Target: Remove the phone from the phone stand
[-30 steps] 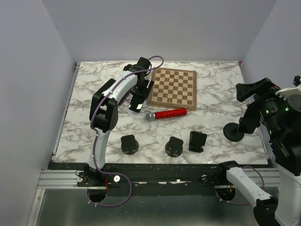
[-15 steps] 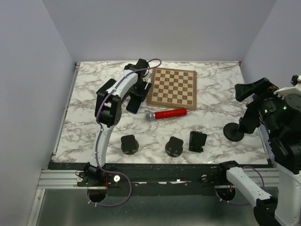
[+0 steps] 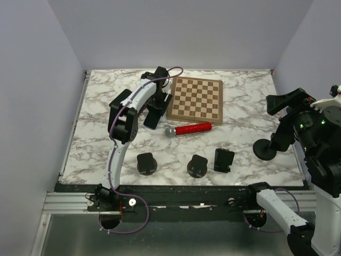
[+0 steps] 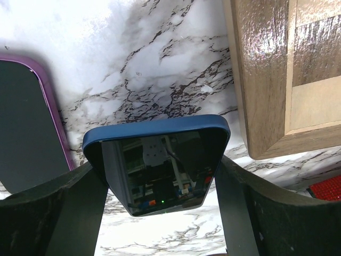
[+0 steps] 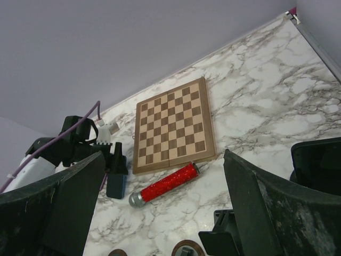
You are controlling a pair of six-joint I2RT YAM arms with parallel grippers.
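The left gripper, pinching the phone by its edges, should lay it flat on the table just ahead before releasing.

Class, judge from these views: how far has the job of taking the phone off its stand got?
Done, apparently: the blue-cased phone is off the black stands near the front edge, which look bare. In hand: the left gripper clamps it low beside the wooden chessboard. Left, likely: laying it on the marble table and letting go.
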